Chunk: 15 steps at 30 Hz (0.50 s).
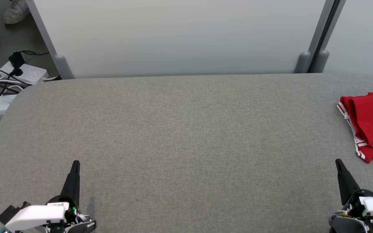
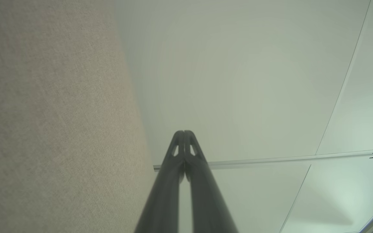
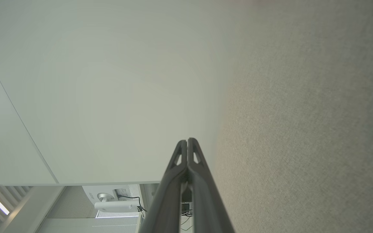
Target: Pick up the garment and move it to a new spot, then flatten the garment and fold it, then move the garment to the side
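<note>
A red garment (image 1: 372, 123) with white trim lies folded at the far right edge of the grey fabric-covered table (image 1: 186, 136), cut off by the head view's border. My left gripper (image 1: 75, 164) rests low at the lower left, shut and empty. My right gripper (image 1: 338, 162) sits at the lower right, shut and empty, a short way in front of the garment and apart from it. In the left wrist view the left gripper (image 2: 184, 132) has its fingers pressed together; in the right wrist view the right gripper (image 3: 187, 141) is likewise shut.
A pale partition wall (image 1: 180, 35) stands along the table's far edge. Off the table's left corner a power strip with cables (image 1: 24, 72) lies on the floor, and a person's shoe (image 1: 15, 11) shows at the top left.
</note>
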Available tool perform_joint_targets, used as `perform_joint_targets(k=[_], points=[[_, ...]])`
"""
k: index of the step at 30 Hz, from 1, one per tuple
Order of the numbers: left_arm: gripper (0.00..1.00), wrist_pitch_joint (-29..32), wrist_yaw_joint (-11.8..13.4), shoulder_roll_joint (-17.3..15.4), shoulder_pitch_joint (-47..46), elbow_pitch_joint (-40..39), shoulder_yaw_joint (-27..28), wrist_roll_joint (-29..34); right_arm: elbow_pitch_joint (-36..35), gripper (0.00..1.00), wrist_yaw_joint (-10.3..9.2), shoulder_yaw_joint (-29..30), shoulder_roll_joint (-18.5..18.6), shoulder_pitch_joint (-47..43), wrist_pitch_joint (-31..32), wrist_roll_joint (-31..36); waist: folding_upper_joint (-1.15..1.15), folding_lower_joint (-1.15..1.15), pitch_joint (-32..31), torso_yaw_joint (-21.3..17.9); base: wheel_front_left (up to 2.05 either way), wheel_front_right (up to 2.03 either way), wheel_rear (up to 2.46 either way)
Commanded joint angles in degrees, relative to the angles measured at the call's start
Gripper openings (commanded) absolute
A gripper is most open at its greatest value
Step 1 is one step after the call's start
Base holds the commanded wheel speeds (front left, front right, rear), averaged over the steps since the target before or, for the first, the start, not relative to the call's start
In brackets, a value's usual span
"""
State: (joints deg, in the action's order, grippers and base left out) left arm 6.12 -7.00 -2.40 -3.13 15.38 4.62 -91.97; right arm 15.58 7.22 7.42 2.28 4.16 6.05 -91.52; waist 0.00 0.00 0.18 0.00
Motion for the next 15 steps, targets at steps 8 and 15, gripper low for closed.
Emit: perform_joint_targets(k=[8, 15], points=[[0.0, 0.3, -0.5, -0.5, -3.1, -1.3, 1.9, -0.2, -1.6, 0.0, 0.26, -0.9, 0.6, 2.0, 0.4, -0.7, 0.0, 0.0, 0.0, 0.0, 0.0, 0.0, 0.0], [0.0, 0.3, -0.5, -0.5, -3.1, -1.3, 1.9, -0.2, -1.6, 0.0, 0.26, -0.9, 0.6, 2.0, 0.4, -0.7, 0.0, 0.0, 0.0, 0.0, 0.0, 0.0, 0.0]])
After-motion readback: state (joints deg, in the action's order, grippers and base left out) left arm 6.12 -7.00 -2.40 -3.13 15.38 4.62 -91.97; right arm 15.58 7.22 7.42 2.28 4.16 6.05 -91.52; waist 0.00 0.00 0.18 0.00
